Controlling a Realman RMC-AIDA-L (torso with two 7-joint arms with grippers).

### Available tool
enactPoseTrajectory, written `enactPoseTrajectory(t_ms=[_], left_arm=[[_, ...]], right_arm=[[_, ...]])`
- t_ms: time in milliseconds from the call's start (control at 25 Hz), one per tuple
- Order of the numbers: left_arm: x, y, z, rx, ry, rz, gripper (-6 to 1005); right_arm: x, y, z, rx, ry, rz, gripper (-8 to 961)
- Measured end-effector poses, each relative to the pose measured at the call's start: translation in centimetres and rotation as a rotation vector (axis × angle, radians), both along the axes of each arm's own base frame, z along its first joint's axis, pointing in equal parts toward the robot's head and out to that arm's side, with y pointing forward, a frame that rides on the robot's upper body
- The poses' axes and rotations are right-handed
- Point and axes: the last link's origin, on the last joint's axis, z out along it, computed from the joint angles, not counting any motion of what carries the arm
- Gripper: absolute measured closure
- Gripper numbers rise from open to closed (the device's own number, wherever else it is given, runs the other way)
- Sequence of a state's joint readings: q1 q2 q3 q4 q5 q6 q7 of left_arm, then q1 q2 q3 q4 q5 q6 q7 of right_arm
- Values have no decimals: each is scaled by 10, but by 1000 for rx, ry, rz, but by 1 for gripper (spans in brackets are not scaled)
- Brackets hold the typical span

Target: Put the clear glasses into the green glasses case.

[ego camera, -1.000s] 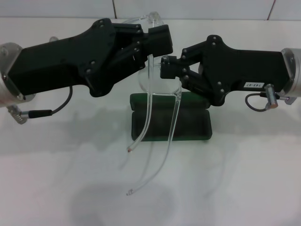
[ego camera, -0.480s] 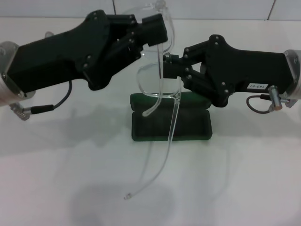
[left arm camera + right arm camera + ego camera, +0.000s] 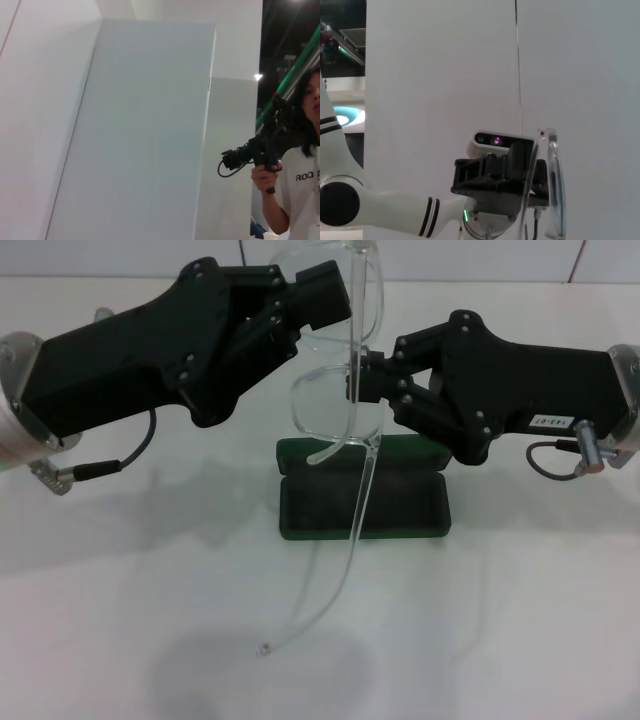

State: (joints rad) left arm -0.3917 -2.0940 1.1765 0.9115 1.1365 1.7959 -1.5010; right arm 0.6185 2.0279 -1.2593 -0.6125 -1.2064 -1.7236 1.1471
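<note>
While my right gripper is holding the glasses (image 3: pixel 340 390) up above the open case (image 3: pixel 363 502), I am judging them light, slick and easily bent. My left gripper (image 3: pixel 335 295) is holding nothing; my right gripper (image 3: pixel 362 380) is pinching near the bridge. One temple is dangling long, so thick frame corners are making safer holds.

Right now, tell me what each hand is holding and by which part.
Only the right hand holds the clear glasses above the open green glasses case: the left hand holds nothing, the right hand has the front frame near its middle.
</note>
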Motion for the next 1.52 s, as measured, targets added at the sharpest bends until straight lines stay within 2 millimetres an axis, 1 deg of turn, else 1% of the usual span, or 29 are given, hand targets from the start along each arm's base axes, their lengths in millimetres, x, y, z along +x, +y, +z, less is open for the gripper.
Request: enactPoseTrajectory(t_ms=[320, 680, 960, 1200, 1520], left_arm=[[-1, -2, -2, -5, -3, -1, 959], [1, -6, 4, -10, -24, -28, 959], [1, -9, 1, -23, -23, -33, 959], [2, -10, -2, -28, -20, -37, 959], [1, -9, -3, -29, -21, -28, 959]], right_arm=[[2, 0, 0, -2, 9, -9, 902], [6, 0, 0, 8, 14, -29, 903], [8, 0, -1, 15, 29, -44, 906], [4, 3, -2, 22, 55, -56, 906], [-3, 5, -10, 7, 31, -45, 906]])
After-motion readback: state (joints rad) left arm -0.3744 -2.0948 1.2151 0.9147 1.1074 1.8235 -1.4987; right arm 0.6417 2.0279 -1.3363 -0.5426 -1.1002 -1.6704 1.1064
